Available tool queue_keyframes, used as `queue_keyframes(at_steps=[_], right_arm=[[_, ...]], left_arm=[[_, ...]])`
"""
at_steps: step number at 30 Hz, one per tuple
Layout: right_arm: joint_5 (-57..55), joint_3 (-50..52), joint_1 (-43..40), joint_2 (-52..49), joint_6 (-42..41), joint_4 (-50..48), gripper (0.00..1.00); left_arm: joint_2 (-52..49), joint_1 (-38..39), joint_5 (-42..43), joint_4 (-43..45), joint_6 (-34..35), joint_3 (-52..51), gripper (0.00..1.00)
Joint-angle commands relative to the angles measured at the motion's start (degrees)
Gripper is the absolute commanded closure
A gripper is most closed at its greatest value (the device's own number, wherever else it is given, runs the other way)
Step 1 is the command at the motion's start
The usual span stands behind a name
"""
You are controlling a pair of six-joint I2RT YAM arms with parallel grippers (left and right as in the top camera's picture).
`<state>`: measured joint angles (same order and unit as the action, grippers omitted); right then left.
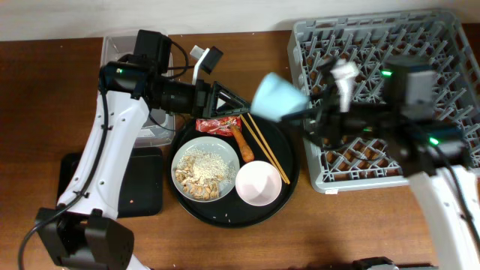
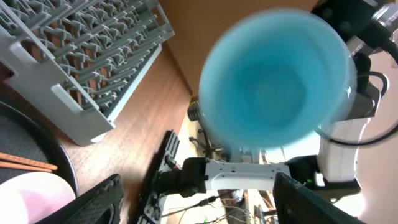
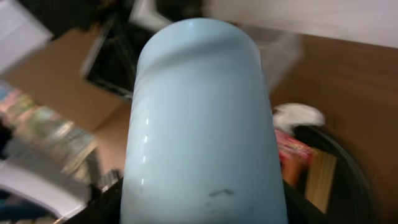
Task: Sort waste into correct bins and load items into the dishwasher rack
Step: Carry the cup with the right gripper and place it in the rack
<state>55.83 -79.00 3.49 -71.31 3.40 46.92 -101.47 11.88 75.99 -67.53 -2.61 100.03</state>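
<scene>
Overhead, your right pincer (image 1: pixel 301 112) is clamped on the base of the cup (image 1: pixel 279 96). The cup hangs in the air tipped on its side, its mouth turned away from that pincer and toward your left pincer (image 1: pixel 234 101). The dishwasher rack (image 1: pixel 420 45) lies beneath and behind the right pincer. Your left pincer stands spread with nothing in it. Beneath and just beside it, on the round black tray (image 1: pixel 291 176), lie the red wrapper (image 1: pixel 217 124), the carrot piece (image 1: pixel 242 144), the chopsticks (image 1: pixel 266 148) and the dish (image 1: pixel 175 159) of food scraps (image 1: pixel 199 174). The clear tub (image 1: pixel 154 133) sits behind that pincer, under its arm.

In the left wrist view, the fingers (image 2: pixel 93 202) are wide apart around empty air. The cup's blue inside (image 2: pixel 273 81) faces you straight ahead, blurred, and the rack (image 2: pixel 74 56) is off to the left.

In the right wrist view, the cup's pale outer wall (image 3: pixel 199 124) fills the gap, and only dark finger edges show beside it. Beyond it to the right, the wrapper (image 3: pixel 287 148) is a red blur.
</scene>
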Motion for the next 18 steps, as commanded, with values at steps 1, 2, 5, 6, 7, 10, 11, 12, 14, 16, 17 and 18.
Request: queue_keyframes(at_steps=[1, 2, 5, 6, 7, 10, 11, 12, 14, 16, 17, 18], right_arm=[[-7.8, -0.8, -8.8, 3.2, -0.9, 6.1, 0.47], [-10.8, -0.8, -12.7, 3.8, -0.9, 9.6, 0.47], [-24.5, -0.8, -21.7, 3.7, -0.9, 18.6, 0.47], [-27.8, -0.8, -23.6, 3.7, -1.0, 20.4, 0.47], [-32.4, -0.8, -25.4, 3.5, -3.1, 22.1, 0.47], [-48.6, -0.8, -29.2, 2.0, -12.2, 25.3, 0.47], [-52.6, -0.8, -30.0, 1.0, -14.6, 25.7, 0.47], [-54.2, -0.8, -30.5, -0.2, -15.6, 25.8, 0.47], [-55.1, -0.8, -31.0, -3.8, -16.4, 25.8, 0.47], [-55.1, -0.8, -31.0, -8.3, -16.7, 25.6, 0.47], [-55.0, -0.8, -31.0, -10.6, -17.5, 25.1, 0.47], [-54.8, -0.8, -31.0, -12.9, -17.5, 24.7, 0.47]], left_arm=[[0.9, 0.1, -3.0, 0.0, -0.7, 0.5, 0.22], [0.9, 0.1, -3.0, 0.0, -0.7, 0.5, 0.21], [0.9, 0.1, -4.0, 0.0, -0.7, 0.5, 0.18], [0.9, 0.1, -4.9, -0.1, -0.7, 0.5, 0.18], [0.9, 0.1, -5.2, -0.1, -0.7, 0.5, 0.18], [0.9, 0.1, -5.3, 0.0, -0.7, 0.5, 0.17], [0.9, 0.1, -5.3, 0.0, -0.7, 0.5, 0.16], [0.9, 0.1, -5.3, -0.1, -0.7, 0.5, 0.16], [0.9, 0.1, -5.3, -0.3, -0.7, 0.5, 0.16], [0.9, 0.1, -5.3, -0.7, -0.7, 0.5, 0.16], [0.9, 0.1, -5.3, -0.7, -0.7, 0.5, 0.17], [0.9, 0.1, -5.3, -0.7, -0.7, 0.5, 0.17]])
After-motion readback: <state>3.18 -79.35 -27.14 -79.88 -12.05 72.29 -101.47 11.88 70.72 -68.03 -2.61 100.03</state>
